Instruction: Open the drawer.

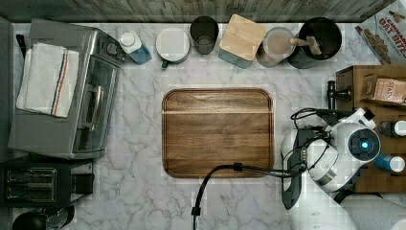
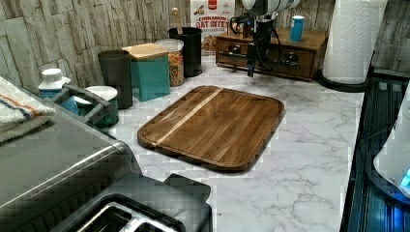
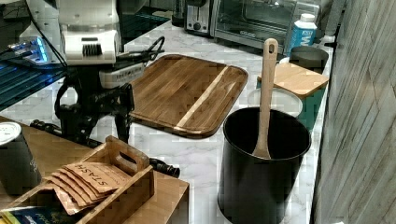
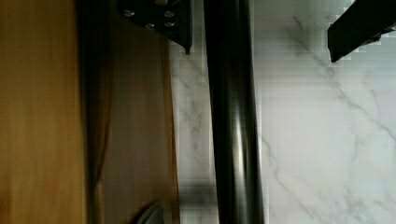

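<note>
Gripper [image 4: 275, 35] spread wide, fingers straddling the drawer's [image 4: 135, 116] black bar handle [image 4: 233, 130], apparently not touching it; upper right of the left view.

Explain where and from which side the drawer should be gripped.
Grip the drawer by its black bar handle, from above. The bar stands off the wooden front on posts, leaving a gap for one finger behind it. The pincer already straddles it, open.
</note>
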